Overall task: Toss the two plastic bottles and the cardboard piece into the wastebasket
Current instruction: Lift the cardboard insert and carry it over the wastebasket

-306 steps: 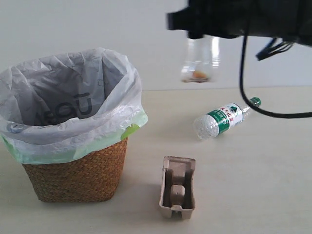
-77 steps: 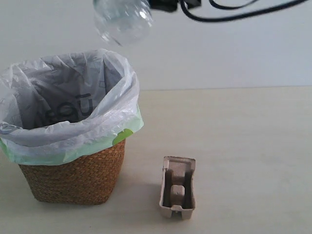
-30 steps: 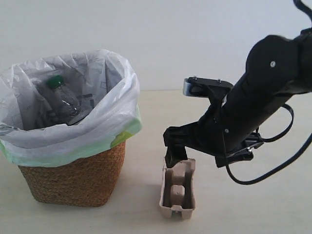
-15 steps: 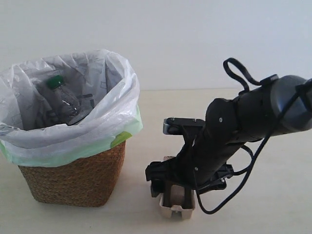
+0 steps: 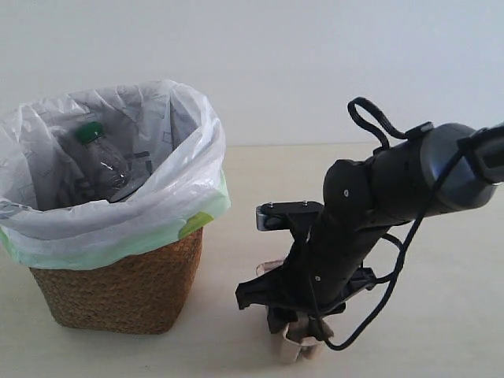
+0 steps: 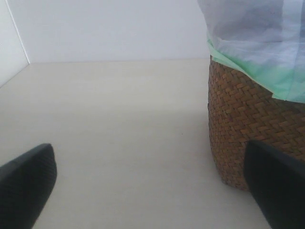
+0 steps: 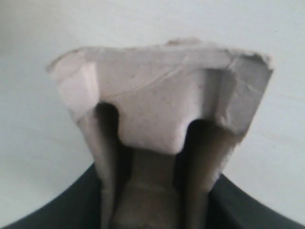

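- The main risk is a weak hold on the cardboard piece [image 7: 162, 109]. The moulded pulp is light and thin-walled, so a pinch on one wall can crush it or let it twist out on the lift.
- In the exterior view the right arm covers almost all of the cardboard piece, and only a pale end shows at the arm's foot on the table [image 5: 453, 323]. If the grip sits on an end rather than the middle, the tray may swing and drop short of the wastebasket [image 5: 118, 287].
- The plastic bag [image 5: 157, 209] is folded over the wicker rim and hangs down outside. A low carry could catch it and tip or drag the wastebasket.
- The right fingers [image 5: 277, 319] are down at the cardboard piece, which fills the right wrist view between dark parts of the hand. They are clamped on it.
- The left fingers [image 6: 26, 183] are spread wide and grasp nothing. They are held well above the table near the wastebasket, not touching it.
- The smaller bottle [image 5: 98, 157], with its green cap, lies inside the wastebasket. The larger one cannot be made out for sure, though none lies on the visible table.
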Controlling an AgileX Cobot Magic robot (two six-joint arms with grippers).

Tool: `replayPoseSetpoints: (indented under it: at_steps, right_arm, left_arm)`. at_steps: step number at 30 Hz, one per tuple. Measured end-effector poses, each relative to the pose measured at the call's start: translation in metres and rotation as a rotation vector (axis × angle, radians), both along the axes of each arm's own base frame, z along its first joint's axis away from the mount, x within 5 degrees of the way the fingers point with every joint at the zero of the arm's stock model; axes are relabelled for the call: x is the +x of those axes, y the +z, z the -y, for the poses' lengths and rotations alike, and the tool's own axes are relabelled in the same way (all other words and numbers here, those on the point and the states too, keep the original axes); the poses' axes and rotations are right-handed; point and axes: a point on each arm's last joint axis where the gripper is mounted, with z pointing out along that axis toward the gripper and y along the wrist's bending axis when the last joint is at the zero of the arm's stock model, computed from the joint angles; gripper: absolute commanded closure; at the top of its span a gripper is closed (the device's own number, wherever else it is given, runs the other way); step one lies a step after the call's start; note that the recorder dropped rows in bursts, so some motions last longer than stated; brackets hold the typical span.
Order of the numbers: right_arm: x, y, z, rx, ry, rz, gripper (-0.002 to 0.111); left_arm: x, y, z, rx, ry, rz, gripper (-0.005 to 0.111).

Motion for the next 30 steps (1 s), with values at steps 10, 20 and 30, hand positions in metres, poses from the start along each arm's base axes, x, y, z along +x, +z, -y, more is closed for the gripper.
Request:
replayPoseSetpoints:
  at_steps: [10, 20, 30]
  right_arm:
    - [-0.002, 0.085, 0.027, -0.096, -0.028, 0.27, 0.108]
    - [-0.005, 0.236, 0.058, 0.0, -0.177, 0.816, 0.108]
    - [0.003, 0.25, 0.046, 0.125, -0.234, 0.82, 0.108]
  left_arm:
    - [0.0, 0.0, 0.0, 0.0, 0.0, 0.0, -0.001]
    - [0.0, 0.0, 0.0, 0.0, 0.0, 0.0, -0.001]
    - [0.0, 0.0, 0.0, 0.0, 0.0, 0.0, -0.001]
